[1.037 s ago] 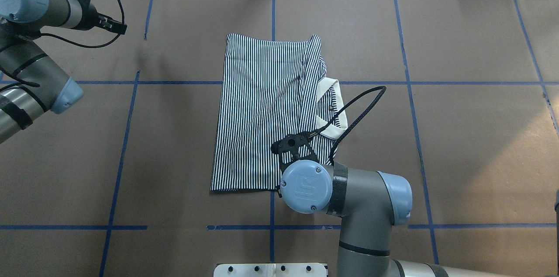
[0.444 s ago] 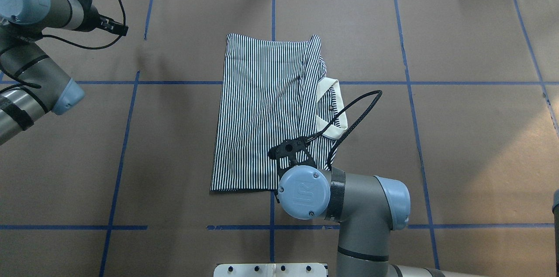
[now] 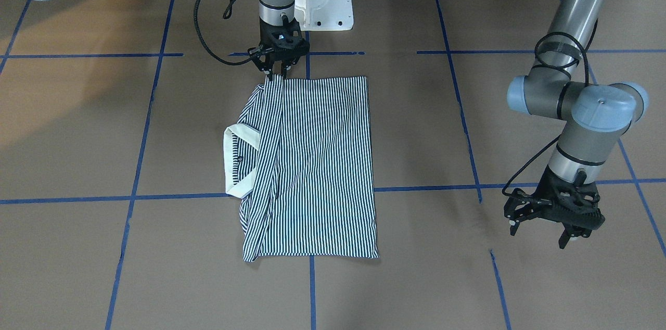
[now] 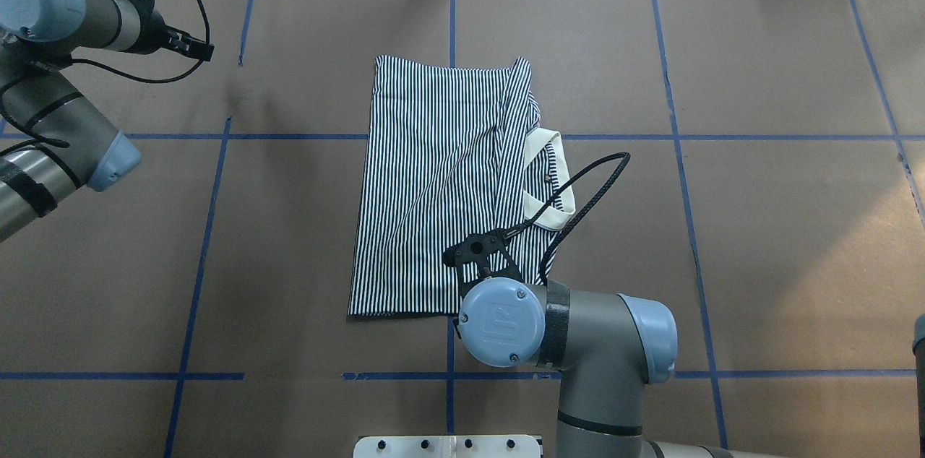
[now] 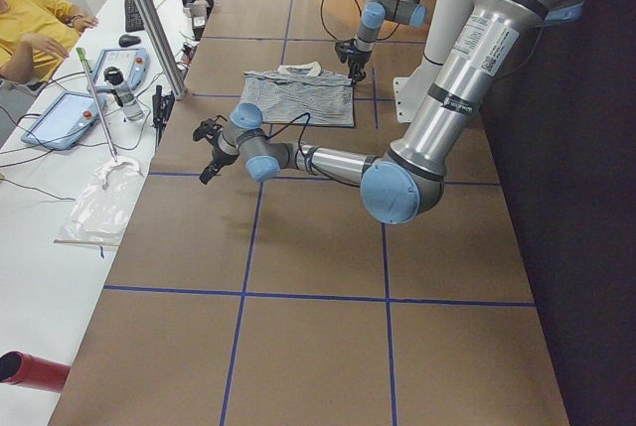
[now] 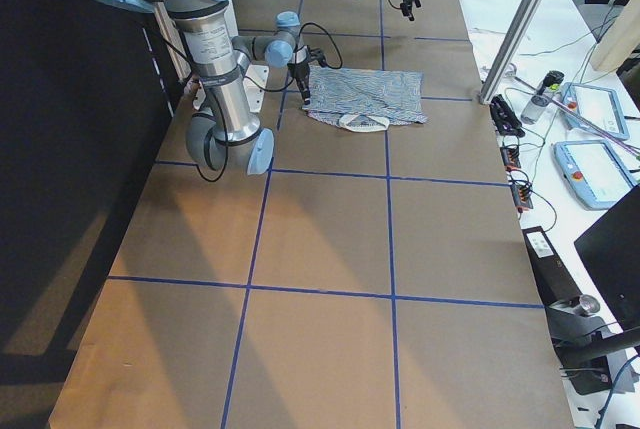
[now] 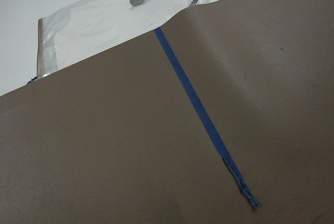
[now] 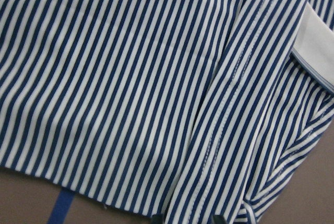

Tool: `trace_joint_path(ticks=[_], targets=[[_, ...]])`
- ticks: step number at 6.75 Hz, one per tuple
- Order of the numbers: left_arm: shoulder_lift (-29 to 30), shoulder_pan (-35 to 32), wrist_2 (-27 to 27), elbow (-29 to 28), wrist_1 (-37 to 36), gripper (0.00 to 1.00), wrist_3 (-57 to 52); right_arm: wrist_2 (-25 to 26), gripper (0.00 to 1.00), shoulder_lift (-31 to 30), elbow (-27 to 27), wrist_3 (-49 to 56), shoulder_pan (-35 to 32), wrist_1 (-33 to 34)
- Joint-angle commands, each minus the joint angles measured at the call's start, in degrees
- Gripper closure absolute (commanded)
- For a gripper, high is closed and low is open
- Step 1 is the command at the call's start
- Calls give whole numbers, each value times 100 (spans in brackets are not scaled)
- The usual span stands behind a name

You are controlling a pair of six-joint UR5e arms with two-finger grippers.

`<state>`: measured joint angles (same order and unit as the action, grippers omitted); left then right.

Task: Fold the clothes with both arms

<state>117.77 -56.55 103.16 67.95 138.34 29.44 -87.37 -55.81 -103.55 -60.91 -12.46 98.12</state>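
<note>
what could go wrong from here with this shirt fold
The right tool sits at the polo shirt's robot-side edge, on the folded-over strip. It might catch only that layer and undo the fold. The left tool is far off over bare table, so a one-armed pull could skew the shirt.

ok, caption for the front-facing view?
Right gripper at a corner of the striped shirt; left gripper open over the table, apart.

One striped polo shirt (image 4: 433, 183), two robot arms (image 4: 600, 335), one table (image 4: 780, 241), one person (image 5: 28, 24)
</note>
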Motion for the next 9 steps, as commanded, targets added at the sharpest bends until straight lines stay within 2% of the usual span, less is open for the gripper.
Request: trace_joint_path(ticks=[1,4,6,7,8,9], targets=[[0,4,-6,-1,0,0,0,18,58,0,19,-9,16,-3],[0,4,3,7,0,0,0,44,55,-26,45,-26,68,6],[0,4,3,-1,0,0,0,44,45,-17,45,-35,68,6],[0,4,-6,-1,0,0,0,53,48,-17,45,-44,68,6],[0,4,-6,-1,0,0,0,149,71,-17,45,-35,68,15],[0,4,-6,-1,0,0,0,193,100,-17,37,-35,68,15]])
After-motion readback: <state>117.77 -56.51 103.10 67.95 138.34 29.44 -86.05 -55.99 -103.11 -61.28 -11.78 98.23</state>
